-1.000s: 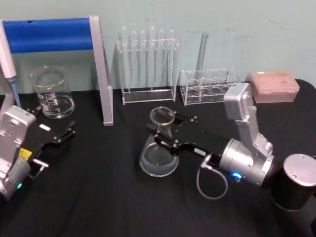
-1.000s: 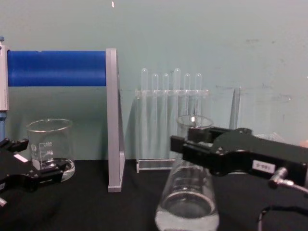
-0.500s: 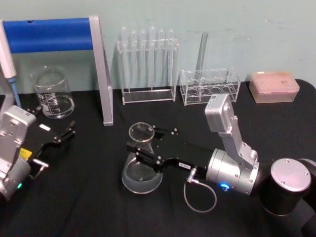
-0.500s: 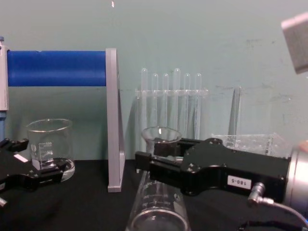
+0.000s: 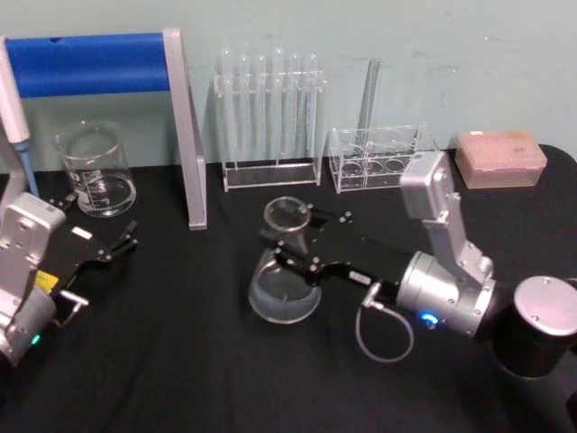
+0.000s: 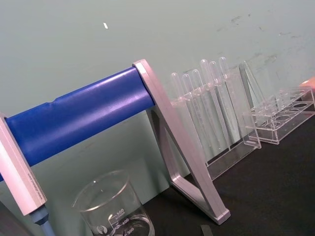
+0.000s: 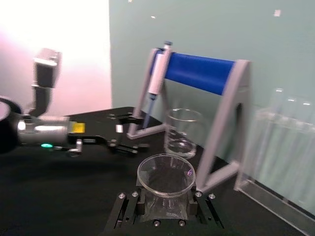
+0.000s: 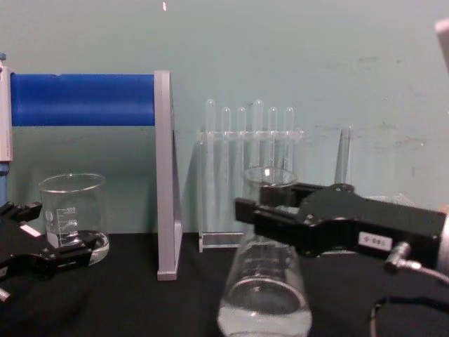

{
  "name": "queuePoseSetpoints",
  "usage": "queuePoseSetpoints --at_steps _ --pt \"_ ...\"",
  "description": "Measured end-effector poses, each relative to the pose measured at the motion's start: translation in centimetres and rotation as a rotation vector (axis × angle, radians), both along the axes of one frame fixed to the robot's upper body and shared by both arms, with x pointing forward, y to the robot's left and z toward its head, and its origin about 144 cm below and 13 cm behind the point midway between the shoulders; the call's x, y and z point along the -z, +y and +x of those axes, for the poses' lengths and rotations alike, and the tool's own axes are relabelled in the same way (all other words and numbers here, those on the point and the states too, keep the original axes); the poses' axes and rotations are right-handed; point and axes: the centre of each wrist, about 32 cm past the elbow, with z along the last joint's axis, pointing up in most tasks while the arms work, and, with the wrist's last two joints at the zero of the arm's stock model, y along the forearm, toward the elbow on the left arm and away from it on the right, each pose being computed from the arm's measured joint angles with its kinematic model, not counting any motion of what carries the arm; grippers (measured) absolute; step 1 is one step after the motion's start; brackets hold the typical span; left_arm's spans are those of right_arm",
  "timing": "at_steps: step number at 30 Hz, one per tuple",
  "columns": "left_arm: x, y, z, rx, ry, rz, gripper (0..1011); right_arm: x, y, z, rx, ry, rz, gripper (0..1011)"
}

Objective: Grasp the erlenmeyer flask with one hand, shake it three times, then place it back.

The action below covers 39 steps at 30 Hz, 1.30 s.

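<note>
The erlenmeyer flask (image 5: pixel 285 290) is clear glass with a little liquid in its wide base (image 8: pixel 265 309). My right gripper (image 5: pixel 290 247), the hand, is shut on its neck just under the flared rim (image 7: pixel 166 175). In the chest view its black jaws (image 8: pixel 270 210) stand on either side of the neck and carry a white label. Whether the base touches the black table (image 5: pixel 180 361) cannot be told. My left gripper (image 5: pixel 99 267) rests open at the table's left, near the beaker, and also shows low in the chest view (image 8: pixel 42 237).
A glass beaker (image 5: pixel 95 171) stands at the back left under a stand with a blue bar (image 5: pixel 90 61) and a hanging pipette (image 5: pixel 16 117). Along the back are a test tube rack (image 5: pixel 270 117), a low clear rack (image 5: pixel 383 158) and a pink tip box (image 5: pixel 500 158).
My right gripper, with the flask in it, swung left and toward me half a second ago. It has now swung back right, close to where it was a second ago. The left arm has not moved.
</note>
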Motion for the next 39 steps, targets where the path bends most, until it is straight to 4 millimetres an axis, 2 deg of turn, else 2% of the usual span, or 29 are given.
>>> queuePoseSetpoints --at_steps 12,22,33,39 --pt "0.0 0.0 0.0 0.000 0.000 0.000 1001 -0.7 -3.6 0.5 0.122 -0.024 -0.036 456" --pt "0.0 0.0 0.0 0.000 0.000 0.000 1001 -0.6 -5.3 0.8 0.234 -0.022 -0.047 456" --pt "0.0 0.0 0.0 0.000 0.000 0.000 1001 -0.5 -5.5 0.8 0.284 -0.020 -0.048 456" --pt "0.0 0.0 0.0 0.000 0.000 0.000 1001 -0.5 -4.3 0.6 0.243 -0.016 -0.033 456"
